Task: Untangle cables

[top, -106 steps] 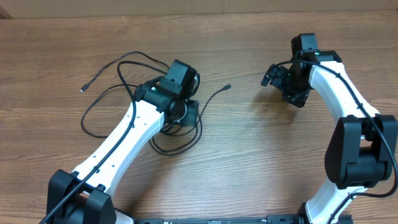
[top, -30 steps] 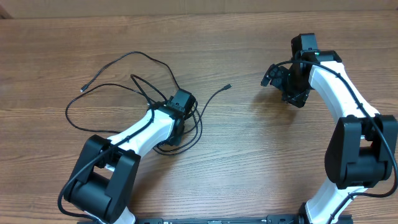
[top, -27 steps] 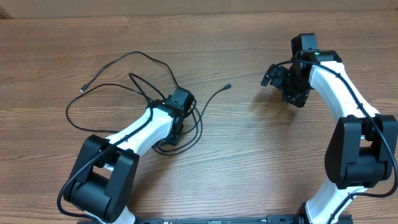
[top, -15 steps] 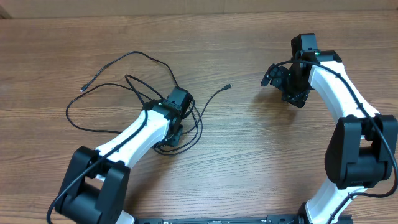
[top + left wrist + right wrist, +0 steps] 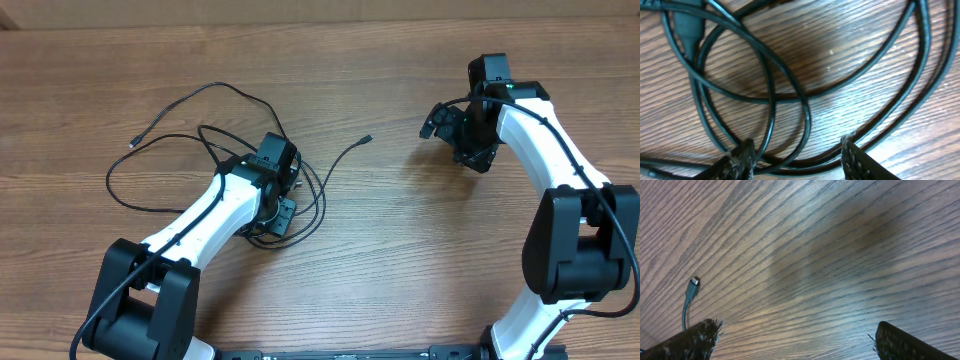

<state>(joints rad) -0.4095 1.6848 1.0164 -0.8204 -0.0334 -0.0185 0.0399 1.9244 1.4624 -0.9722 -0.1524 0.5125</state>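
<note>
Several thin black cables [image 5: 214,86] lie looped together on the wooden table, left of centre. My left gripper [image 5: 283,213] hangs low over the knot of loops. In the left wrist view its jaws [image 5: 797,157] stand apart, and two or three cable strands [image 5: 771,105] run loose on the wood between the fingertips [image 5: 743,156]. One cable end with a small silver-tipped plug [image 5: 367,138] reaches toward the right. My right gripper [image 5: 432,122] hovers a short way right of that plug, open wide with only bare wood between its fingers [image 5: 800,342]. The plug [image 5: 693,284] shows just above its left finger.
Another small plug end [image 5: 133,143] lies at the far left of the cable spread. Both white arms [image 5: 200,225] reach in from the near edge, the right arm [image 5: 545,140] along the table's right side.
The left arm has shifted a little left and back over the tangle, leaving the near loops in place. Its jaws have widened. The right arm has not moved.
</note>
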